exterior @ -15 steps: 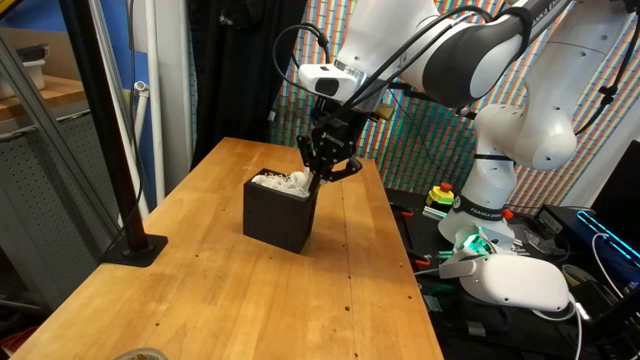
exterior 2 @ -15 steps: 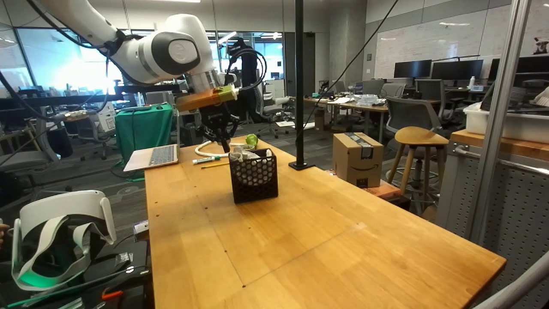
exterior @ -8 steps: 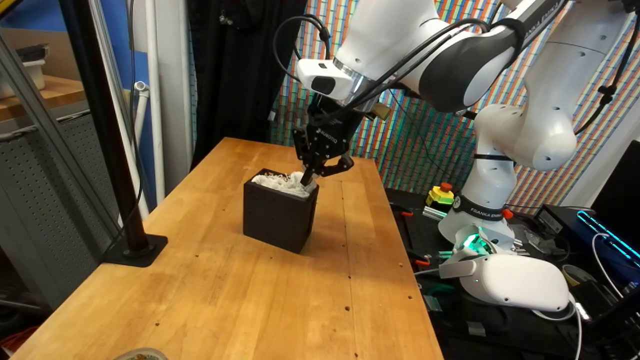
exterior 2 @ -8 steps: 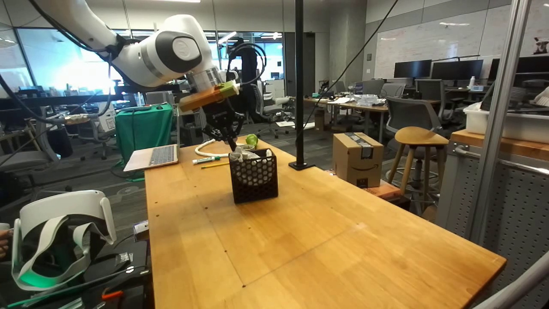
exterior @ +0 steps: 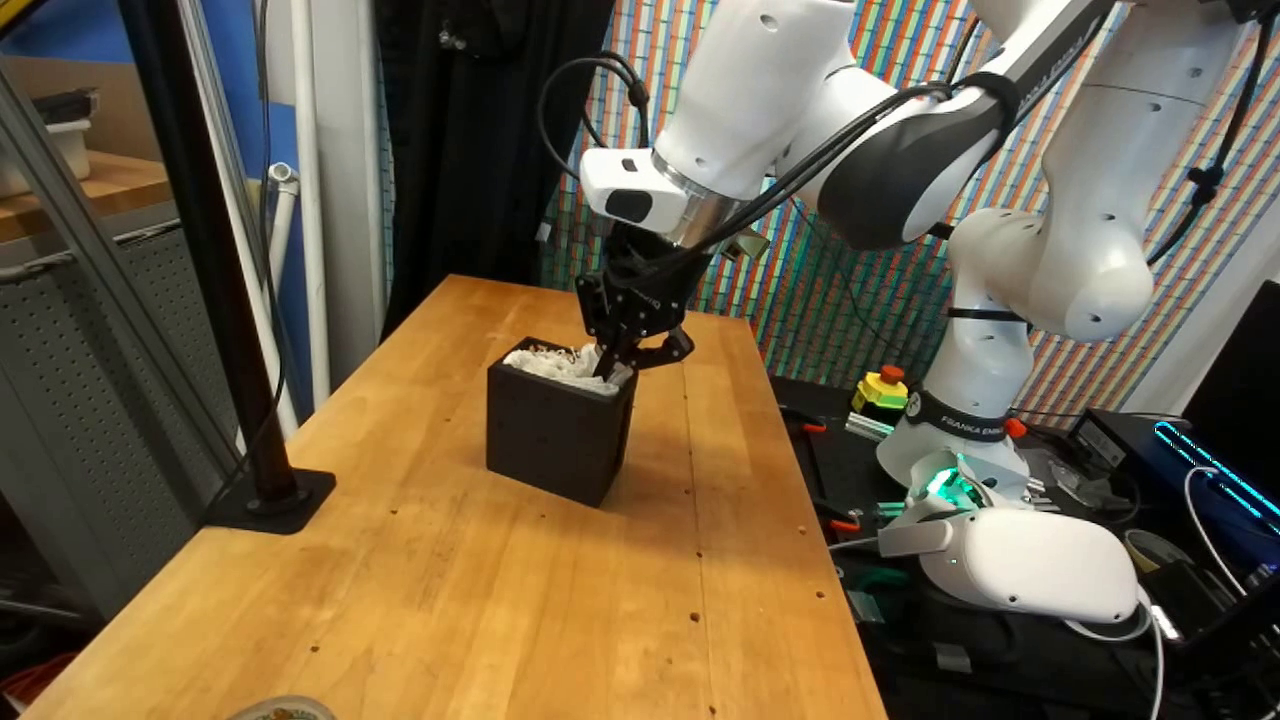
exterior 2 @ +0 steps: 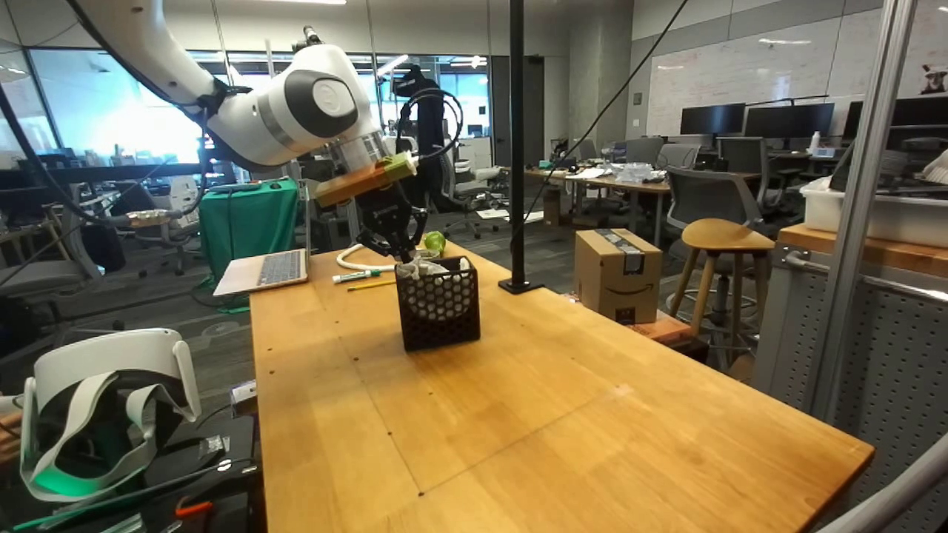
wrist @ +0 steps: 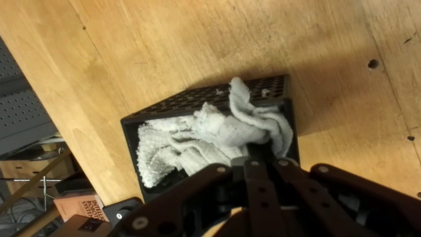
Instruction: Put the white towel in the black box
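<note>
Jaws pressed together, tips down in the white towel (wrist: pixel 213 131), inside the black box (exterior: pixel 550 430).
Left to right in an exterior view: a laptop (exterior 2: pixel 263 274) overhangs the left edge of the bench (exterior 2: pixel 533 414) by the far corner; a marker (exterior 2: pixel 355 276) and a pencil (exterior 2: pixel 372 284) lie near it; the box stands upright, in from both side edges, the towel bunched in its opening; a black post (exterior 2: pixel 517 170) rises at the right edge.

In the wrist view, the white towel (wrist: pixel 210 131) hid the tips of the end effector (wrist: pixel 262 154). In an exterior view, the black box (exterior: pixel 553 435) hid the towel's lower part; the bottom edge clipped a round object (exterior: pixel 283 709).
</note>
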